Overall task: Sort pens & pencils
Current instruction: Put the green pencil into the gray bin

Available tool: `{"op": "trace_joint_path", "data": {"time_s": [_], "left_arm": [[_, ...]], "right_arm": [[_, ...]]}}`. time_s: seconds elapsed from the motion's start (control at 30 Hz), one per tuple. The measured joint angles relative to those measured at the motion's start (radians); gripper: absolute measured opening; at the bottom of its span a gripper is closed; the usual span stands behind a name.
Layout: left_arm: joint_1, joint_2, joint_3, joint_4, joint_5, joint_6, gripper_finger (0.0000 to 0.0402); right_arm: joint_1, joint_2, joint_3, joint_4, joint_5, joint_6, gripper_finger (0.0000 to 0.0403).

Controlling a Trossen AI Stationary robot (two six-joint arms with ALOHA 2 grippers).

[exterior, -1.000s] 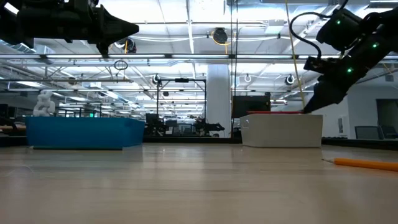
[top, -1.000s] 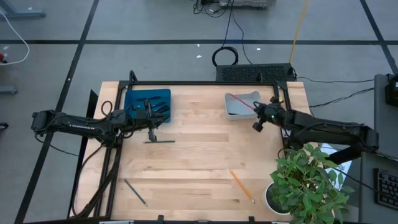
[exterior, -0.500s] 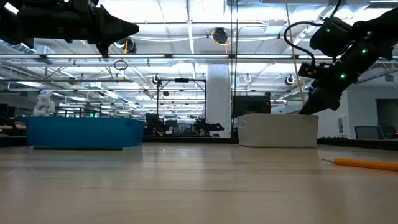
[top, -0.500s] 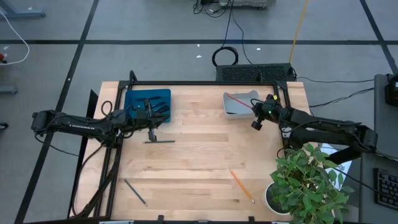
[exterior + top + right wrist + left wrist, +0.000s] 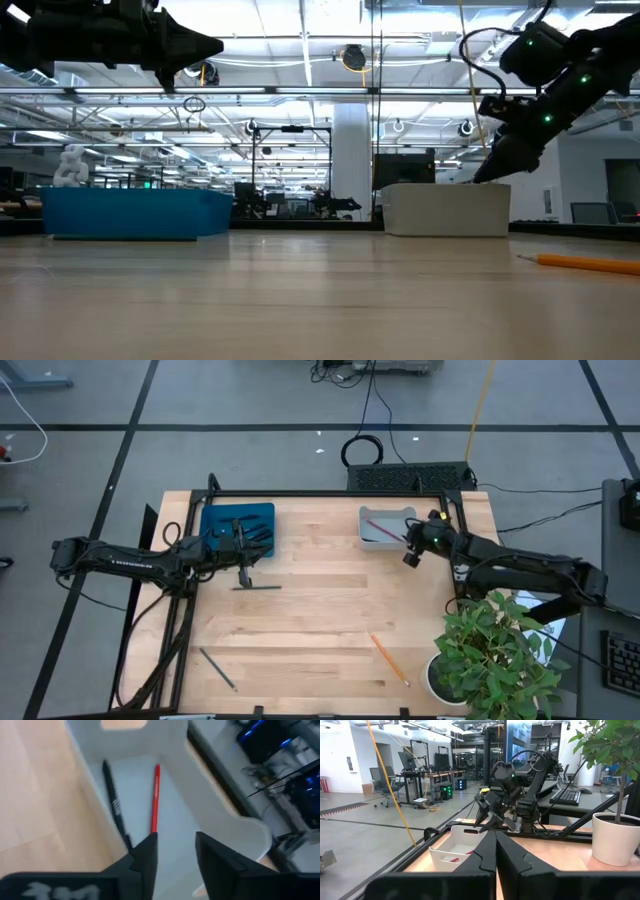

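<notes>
1. Two dark, jointed arms reach over a pale, planked wooden table (image 5: 320,610) with a fine grain.
2. The right gripper (image 5: 175,851) hangs above the near rim of a light grey, smooth plastic bin (image 5: 385,526) with rounded corners and a cut-out handle; its matte black fingers stand parted with nothing between them.
3. Inside that bin lie a slim red pencil (image 5: 155,799) and a slim dark pencil with pale lettering (image 5: 115,808), side by side on the smooth floor and apart from each other.
4. The left gripper (image 5: 495,851) hovers high above a blue, rectangular plastic tray (image 5: 238,526); its wedge-shaped black fingers press flat together and carry nothing.
5. Dark pens in the blue tray (image 5: 252,532) show only as thin streaks; their number cannot be told.
6. One thin dark stick (image 5: 256,587) lies flat on the bare wood just below the left gripper in the high view.
7. One dark grey stick (image 5: 217,668) lies aslant near the table's front left.
8. One slim orange pencil (image 5: 389,659) lies aslant near the front right, close to a leafy green plant in a white, rounded pot (image 5: 495,655).
</notes>
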Motion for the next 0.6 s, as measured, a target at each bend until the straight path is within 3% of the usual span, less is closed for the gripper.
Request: {"op": "trace_joint_path", "data": {"time_s": [0.2,0.43,0.6], "left_arm": [[0.0,0.0,0.0,0.0,0.0,0.01,0.0018],[0.0,0.0,0.0,0.0,-0.001,0.021,0.0003],[0.0,0.0,0.0,0.0,-0.001,0.016,0.0021]], "right_arm": [[0.008,-0.084,0.0,0.123,-0.022,0.036,0.0181],[0.095,-0.136,0.0,0.383,-0.29,0.136,0.019],[0.22,-0.082,0.0,0.537,-0.397,0.154,0.0186]]}}
